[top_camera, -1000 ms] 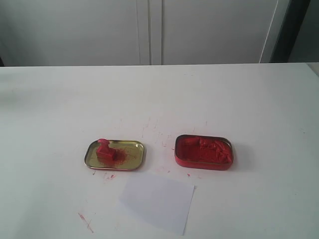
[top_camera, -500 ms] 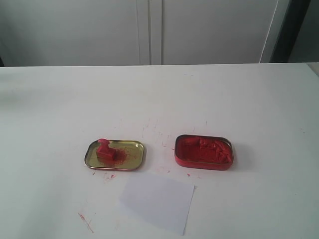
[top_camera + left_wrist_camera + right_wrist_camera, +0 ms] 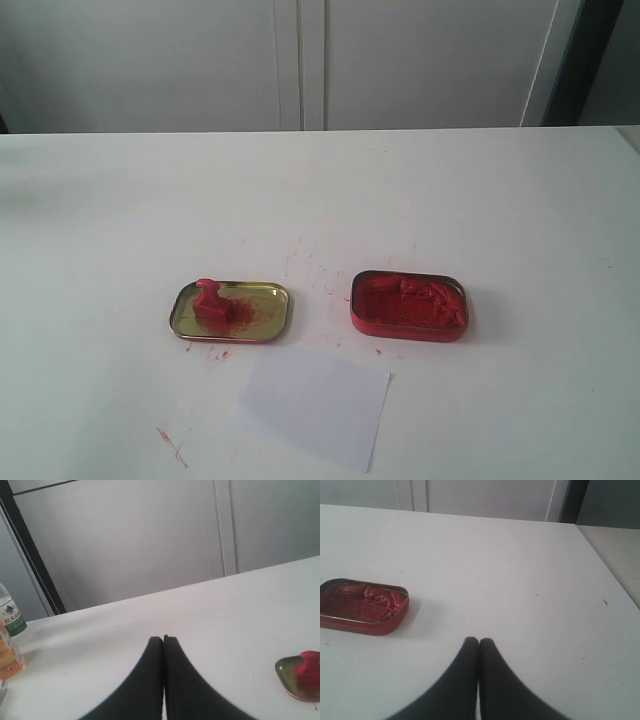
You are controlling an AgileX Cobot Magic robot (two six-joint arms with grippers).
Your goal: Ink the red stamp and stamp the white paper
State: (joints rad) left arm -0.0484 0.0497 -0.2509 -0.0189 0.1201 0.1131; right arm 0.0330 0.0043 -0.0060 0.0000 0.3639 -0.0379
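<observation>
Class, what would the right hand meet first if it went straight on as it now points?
Nothing, it seems: the right hand points across the table, with the ink tin off to one side; depth is unclear.

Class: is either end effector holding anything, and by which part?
Nothing is held. The left end effector and right end effector are both shut with nothing between them; the red stamp stands in the gold lid.

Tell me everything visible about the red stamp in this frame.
The red stamp is small, red plastic by its look: a square block base with a narrower knobbed handle. It stands upright, base down, in the left end of the shallow gold lid, among red ink smears. Nothing else touches it.
</observation>
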